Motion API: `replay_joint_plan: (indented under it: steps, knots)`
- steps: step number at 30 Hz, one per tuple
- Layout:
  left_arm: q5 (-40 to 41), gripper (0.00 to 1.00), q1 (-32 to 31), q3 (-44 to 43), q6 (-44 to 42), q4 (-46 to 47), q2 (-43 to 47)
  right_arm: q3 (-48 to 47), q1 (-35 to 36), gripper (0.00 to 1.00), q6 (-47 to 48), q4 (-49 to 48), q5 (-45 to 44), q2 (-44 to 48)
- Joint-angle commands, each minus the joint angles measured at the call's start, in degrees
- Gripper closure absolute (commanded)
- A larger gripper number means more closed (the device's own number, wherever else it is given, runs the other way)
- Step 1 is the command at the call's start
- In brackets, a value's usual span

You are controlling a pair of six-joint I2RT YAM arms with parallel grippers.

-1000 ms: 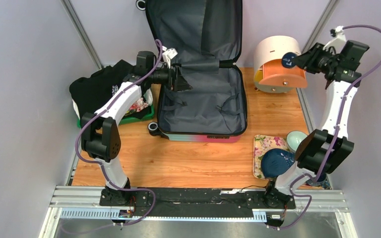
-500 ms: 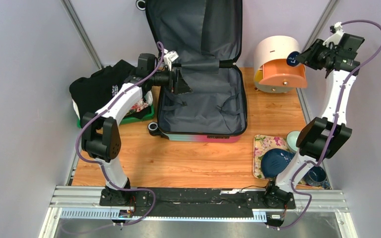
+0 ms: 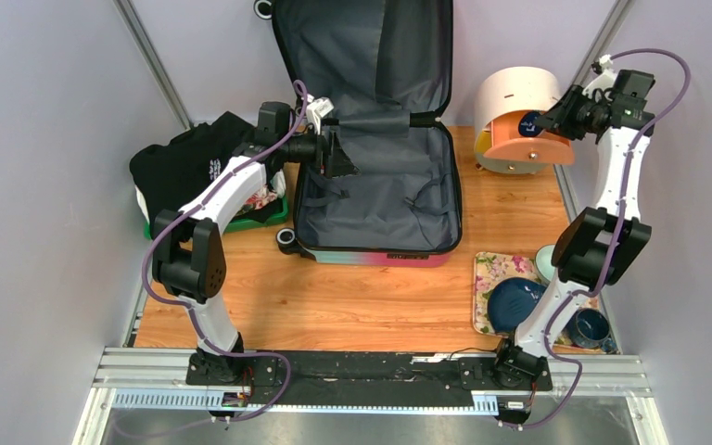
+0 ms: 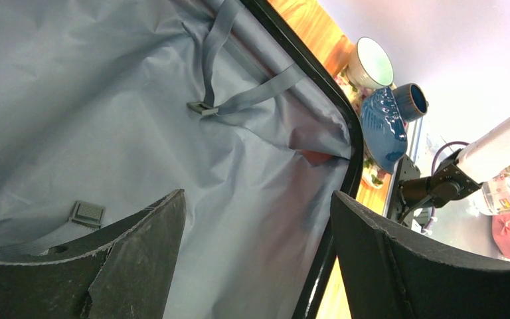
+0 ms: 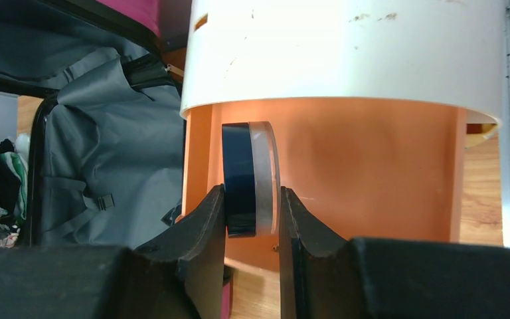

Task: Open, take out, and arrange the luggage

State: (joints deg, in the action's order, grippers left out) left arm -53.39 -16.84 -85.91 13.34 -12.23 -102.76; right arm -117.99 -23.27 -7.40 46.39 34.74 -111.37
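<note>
At the far left of the wooden table [image 3: 352, 306], a heap of black clothing [image 3: 190, 158] lies on the green tray [image 3: 276, 219]. Just right of it my left pincer [image 3: 338, 151] hangs over the left rim of the luggage [image 3: 380, 199]. Its jaws are spread wide and nothing is between them. Past my fingers I see the grey lining [image 4: 106, 100] and a strap buckle [image 4: 202, 108].

The luggage lies open in the middle of the table, toward the back. Its lower half is flat on the wood, with one black wheel [image 3: 286, 239] at the near left corner, and its lid stands up against the back wall.

To the right of the luggage stands the cream-and-orange round container [image 3: 510, 102]. My right pincer [image 5: 251, 199] is clenched on a small round jar [image 5: 240, 173], dark blue on one side and clear on the other. It holds the jar on edge in front of the orange part of the container; whether they touch I cannot tell.

Nearer to me on the right, a floral tray [image 3: 484, 269] carries a blue plate [image 3: 514, 301]. A pale green bowl [image 3: 547, 260] and a dark blue cup [image 3: 591, 326] are beside it.
</note>
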Motion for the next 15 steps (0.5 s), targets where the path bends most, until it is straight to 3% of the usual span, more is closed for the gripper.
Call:
replay_joint_plan:
  steps: [1,12,15]
  knots:
    - [0.21,0.13,-0.3,-0.14,-1.21,0.36,2.12,-3.38,0.59,0.98,1.33,0.28,2.7,-2.62]
    - [0.48,0.12,-0.3,1.18,-2.36,-0.69,3.71,-6.54,0.85,0.97,3.18,1.5,3.49,-6.93]
    - [0.39,0.12,-0.21,1.18,-2.36,-0.87,3.88,-9.26,0.94,0.91,3.88,3.7,3.58,-9.12]
